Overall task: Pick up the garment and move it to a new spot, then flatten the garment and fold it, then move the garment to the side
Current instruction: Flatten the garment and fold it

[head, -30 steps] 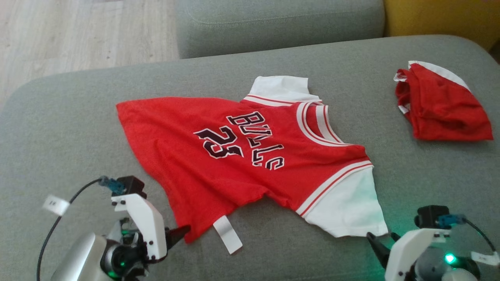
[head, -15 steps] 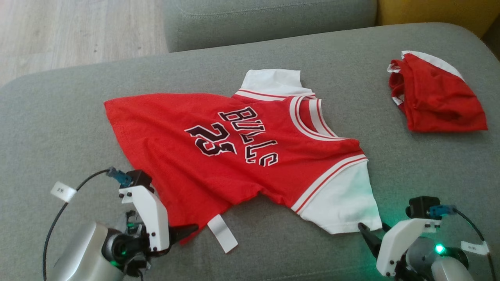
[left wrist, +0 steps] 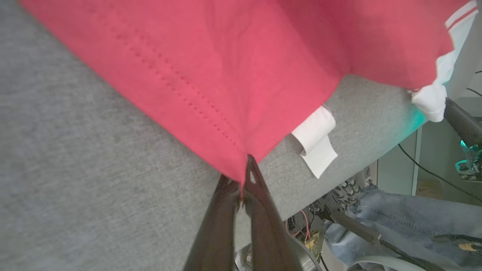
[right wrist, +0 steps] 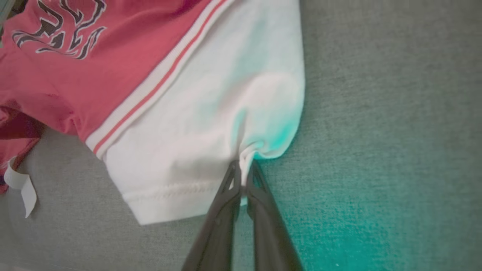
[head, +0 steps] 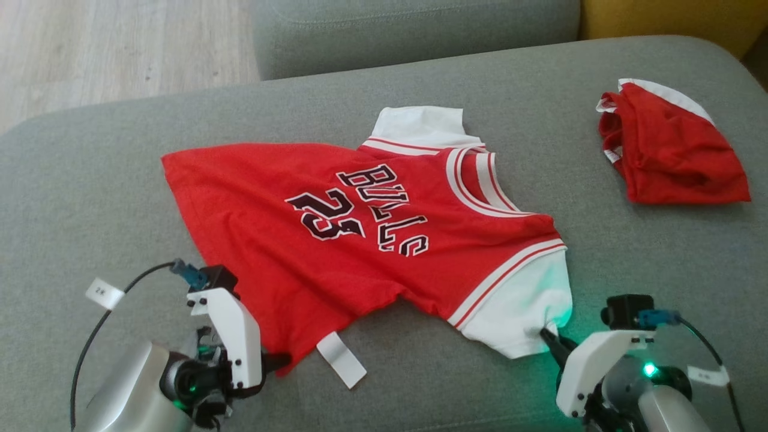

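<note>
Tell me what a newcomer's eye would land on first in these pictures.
A red jersey with BULLS 23 on the chest lies spread across the middle of the grey cushion. The left gripper is pinched shut on its near red hem corner, and the right gripper is pinched shut on its near white sleeve. A second red garment lies bunched at the cushion's far right.
</note>
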Robot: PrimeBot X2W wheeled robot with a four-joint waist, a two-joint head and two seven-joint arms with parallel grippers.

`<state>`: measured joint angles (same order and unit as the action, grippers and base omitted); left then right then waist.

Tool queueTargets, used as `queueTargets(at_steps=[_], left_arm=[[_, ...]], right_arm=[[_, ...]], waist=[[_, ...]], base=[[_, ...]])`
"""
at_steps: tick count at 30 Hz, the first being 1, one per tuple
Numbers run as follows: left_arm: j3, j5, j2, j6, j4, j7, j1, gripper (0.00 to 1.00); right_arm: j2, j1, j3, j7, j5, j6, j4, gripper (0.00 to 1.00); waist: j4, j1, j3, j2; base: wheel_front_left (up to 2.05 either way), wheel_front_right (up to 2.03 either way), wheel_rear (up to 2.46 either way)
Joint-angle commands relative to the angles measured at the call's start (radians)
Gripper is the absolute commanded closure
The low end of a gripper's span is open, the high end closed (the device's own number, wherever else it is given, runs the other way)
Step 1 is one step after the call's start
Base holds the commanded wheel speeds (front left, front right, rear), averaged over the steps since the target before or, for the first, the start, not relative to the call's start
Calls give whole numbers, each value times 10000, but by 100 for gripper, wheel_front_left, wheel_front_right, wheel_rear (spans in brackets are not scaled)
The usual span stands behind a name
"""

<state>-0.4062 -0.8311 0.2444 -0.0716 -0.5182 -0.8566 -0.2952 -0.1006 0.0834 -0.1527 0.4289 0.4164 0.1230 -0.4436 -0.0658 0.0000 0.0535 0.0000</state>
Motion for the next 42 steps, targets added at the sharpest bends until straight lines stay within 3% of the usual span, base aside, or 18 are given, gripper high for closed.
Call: queueTargets(at_steps=[1, 10, 15, 19, 26, 30, 33, 42], left_arm=[[441, -67, 277, -44, 215, 185, -379, 100], [904, -210, 515, -93, 663, 918, -411, 100], [1356, -245, 466, -34, 1297, 1752, -820, 100], [1420, 82, 510, -69, 1518, 2279, -1638, 100], [1138, 1221, 491, -66, 888, 3139, -4348, 100], [1203, 1747, 400, -94, 71, 4039, -6494, 100], [1141, 2262, 403, -79, -747, 4697, -8061, 100], [1055, 3022, 267, -162, -2642, 6363, -11586, 100]], right_arm=[[-43, 399, -146, -420, -57, 77, 198, 100], [4, 554, 499, -2186, -56, 77, 542, 100], [-92, 1050, 218, -3089, 597, 77, 1343, 100], [-533, 2053, -302, -3472, 1225, 77, 1807, 100], [-1520, 5201, -1156, -3574, 2368, 77, 1386, 100], [-2033, 7474, -1633, -3984, 3098, 77, 631, 100], [-2437, 9191, -2133, -4497, 3025, 77, -103, 100], [-2685, 13130, -3191, -6032, 3113, 77, -1694, 100]], waist=[[0, 0, -68, 0], [66, 0, -311, 0], [183, 0, -45, 0], [302, 0, 429, 0], [475, 0, 1848, 0], [555, 0, 2801, 0], [612, 0, 3390, 0], [720, 0, 4265, 0]], base=[[0, 0, 0], [0, 0, 0], [0, 0, 0], [0, 0, 0], [0, 0, 0], [0, 0, 0], [0, 0, 0], [0, 0, 0]])
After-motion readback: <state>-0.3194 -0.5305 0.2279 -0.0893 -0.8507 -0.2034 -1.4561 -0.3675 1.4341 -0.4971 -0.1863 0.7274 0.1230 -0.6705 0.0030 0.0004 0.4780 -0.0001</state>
